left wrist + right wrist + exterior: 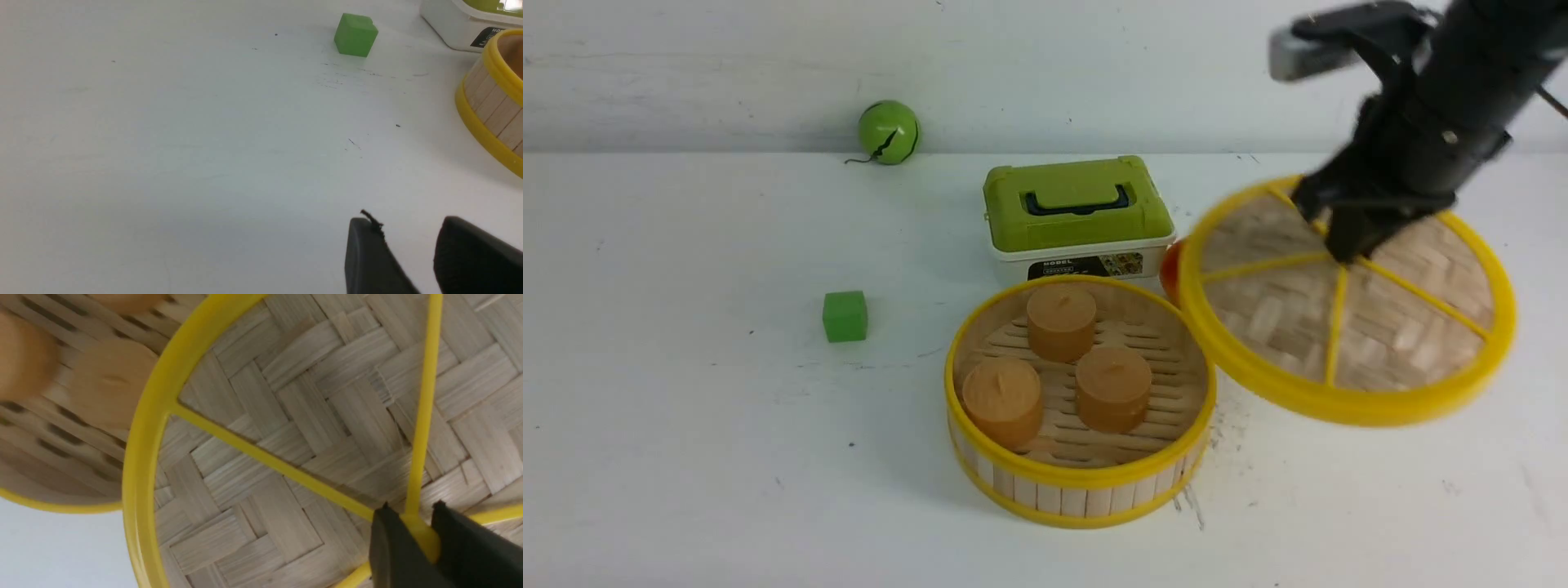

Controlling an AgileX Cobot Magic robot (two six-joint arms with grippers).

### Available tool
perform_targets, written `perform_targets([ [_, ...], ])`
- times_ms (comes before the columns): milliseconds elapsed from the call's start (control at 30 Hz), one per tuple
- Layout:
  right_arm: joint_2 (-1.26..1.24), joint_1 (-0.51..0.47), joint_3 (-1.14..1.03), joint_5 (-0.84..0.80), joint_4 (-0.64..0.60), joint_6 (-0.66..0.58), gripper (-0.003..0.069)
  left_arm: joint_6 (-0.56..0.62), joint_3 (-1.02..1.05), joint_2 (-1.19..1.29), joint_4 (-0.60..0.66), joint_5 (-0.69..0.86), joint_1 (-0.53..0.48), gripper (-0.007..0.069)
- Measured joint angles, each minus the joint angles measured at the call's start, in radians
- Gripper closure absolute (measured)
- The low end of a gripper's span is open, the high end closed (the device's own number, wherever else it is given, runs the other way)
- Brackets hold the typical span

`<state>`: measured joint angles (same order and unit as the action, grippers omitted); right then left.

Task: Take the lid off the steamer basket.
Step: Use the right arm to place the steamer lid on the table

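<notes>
The steamer basket (1081,482) stands uncovered at the front middle of the table, with three brown cylinders (1112,387) on its slatted floor. To its right the lid (1388,335), a woven bamboo disc with a yellow rim and spokes, hangs tilted above the table, blurred by motion. My right gripper (1343,253) is shut on the lid's yellow hub (421,535); in the right wrist view both black fingers (392,547) clamp it. The basket (61,437) shows beyond the lid (286,416) there. My left gripper (408,232) hovers low over bare table, jaws apart and empty, with the basket's side (494,110) nearby.
A white box with a green lid and dark handle (1076,214) sits just behind the basket. Something red-orange (1170,273) peeks out between that box and the lid. A green cube (845,315) lies to the left and a green ball (888,131) rests by the back wall.
</notes>
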<state>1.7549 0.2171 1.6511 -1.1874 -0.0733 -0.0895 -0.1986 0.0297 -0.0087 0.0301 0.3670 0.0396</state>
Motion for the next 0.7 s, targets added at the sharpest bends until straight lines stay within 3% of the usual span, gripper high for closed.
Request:
perform_targets([
  [333,0.045,-0.092,-0.302,0.338,-0.006,0.026,0.0552,0.0,0.0,0.0,0.0,0.0,0.0,0.0386],
  [567,0.123,-0.092,-0.315,0.4,-0.013,0.027,0.0552,0.0,0.0,0.0,0.0,0.0,0.0,0.0386],
  [700,0.133,-0.092,-0.315,0.407,-0.015,0.042,0.0491,0.0,0.0,0.0,0.0,0.0,0.0,0.0386],
])
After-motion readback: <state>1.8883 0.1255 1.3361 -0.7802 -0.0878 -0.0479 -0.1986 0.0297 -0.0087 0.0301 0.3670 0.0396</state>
